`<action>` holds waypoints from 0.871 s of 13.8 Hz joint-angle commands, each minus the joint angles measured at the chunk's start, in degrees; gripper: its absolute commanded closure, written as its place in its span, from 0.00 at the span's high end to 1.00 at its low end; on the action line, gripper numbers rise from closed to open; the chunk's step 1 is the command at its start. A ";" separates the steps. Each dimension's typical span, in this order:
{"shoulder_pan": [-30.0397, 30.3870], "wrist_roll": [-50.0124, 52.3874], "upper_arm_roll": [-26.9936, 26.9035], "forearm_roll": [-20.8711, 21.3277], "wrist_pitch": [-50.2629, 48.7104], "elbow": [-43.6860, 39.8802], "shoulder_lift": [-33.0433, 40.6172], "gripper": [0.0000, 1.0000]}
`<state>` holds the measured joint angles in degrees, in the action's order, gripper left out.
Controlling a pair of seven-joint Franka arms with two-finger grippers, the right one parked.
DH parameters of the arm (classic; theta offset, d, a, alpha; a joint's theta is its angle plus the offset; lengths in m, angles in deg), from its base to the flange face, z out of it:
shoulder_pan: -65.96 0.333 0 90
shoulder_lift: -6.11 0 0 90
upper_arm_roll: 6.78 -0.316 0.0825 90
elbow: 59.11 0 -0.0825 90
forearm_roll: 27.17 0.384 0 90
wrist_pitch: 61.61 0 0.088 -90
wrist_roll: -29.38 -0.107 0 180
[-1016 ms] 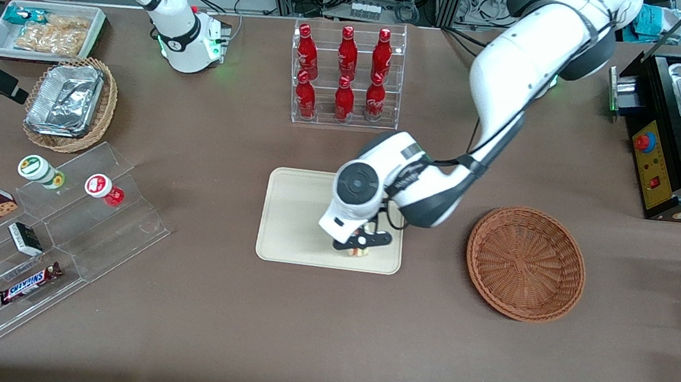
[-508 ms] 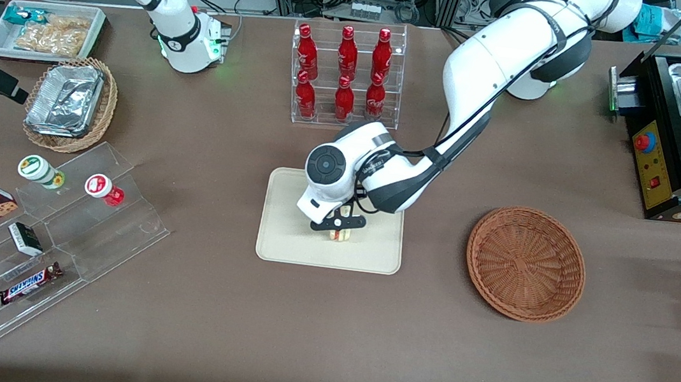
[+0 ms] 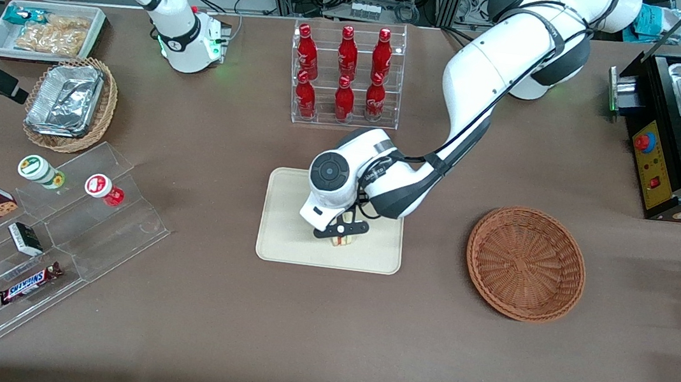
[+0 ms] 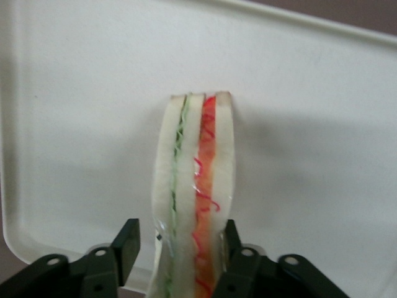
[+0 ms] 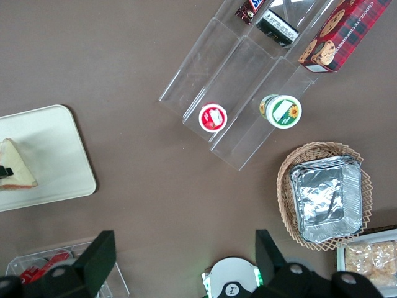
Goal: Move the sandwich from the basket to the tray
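The tray (image 3: 285,223) lies on the brown tabletop (image 3: 203,329), nearer to the front camera than the rack of red bottles (image 3: 346,76). The end effector (image 3: 340,234) is low over the tray. In the left wrist view its fingers (image 4: 126,243) stand slightly apart on either side of the sandwich (image 4: 195,192); one is clear of the wrap, the other close against it, so the grip looks loosened. The sandwich stands on edge on the tray, its green and red filling layers showing. The basket (image 3: 525,262) sits on the tabletop well apart from the tray, toward the working arm's end.
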<state>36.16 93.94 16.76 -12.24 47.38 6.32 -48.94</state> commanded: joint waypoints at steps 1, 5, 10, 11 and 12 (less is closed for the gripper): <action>-0.35 1.89 -2.18 0.98 -0.89 -1.27 1.60 1.00; 2.10 1.02 -7.34 0.63 -5.53 -1.01 9.06 1.00; 17.37 -17.22 -8.51 -3.76 -16.51 -0.22 19.53 1.00; 20.27 -21.01 -8.51 -3.95 -18.53 -0.22 20.93 1.00; 22.83 -24.27 -8.69 -3.95 -19.68 -0.22 22.08 1.00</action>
<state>55.08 75.10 7.74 -15.02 29.58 3.57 -30.21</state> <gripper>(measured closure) 0.000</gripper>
